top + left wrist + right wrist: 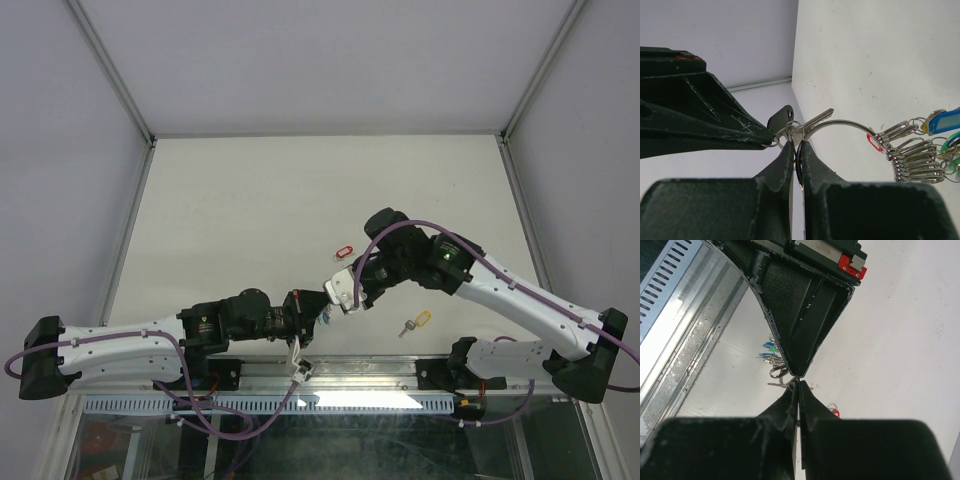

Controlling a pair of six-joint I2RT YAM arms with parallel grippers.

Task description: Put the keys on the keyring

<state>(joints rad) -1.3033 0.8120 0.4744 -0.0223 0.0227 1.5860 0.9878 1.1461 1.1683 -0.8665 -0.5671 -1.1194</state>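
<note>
My left gripper [318, 308] and right gripper [338, 300] meet tip to tip above the table's near middle. In the left wrist view the left gripper [797, 149] is shut on the thin silver keyring [842, 121], which arcs up to the right. Several keys [912, 157] with blue, green and yellow heads hang on clips from its far end. A black-headed key [780, 120] sits at the ring's near end, with the right fingers [715, 117] pinched on it. In the right wrist view the right gripper [799, 386] is shut. A yellow-headed key [415, 322] lies loose on the table.
A small red tag [343, 250] lies on the white table beyond the grippers, and shows as the red tag [834, 412] in the right wrist view. An aluminium rail [330, 375] runs along the near edge. Grey walls [60, 150] enclose the table.
</note>
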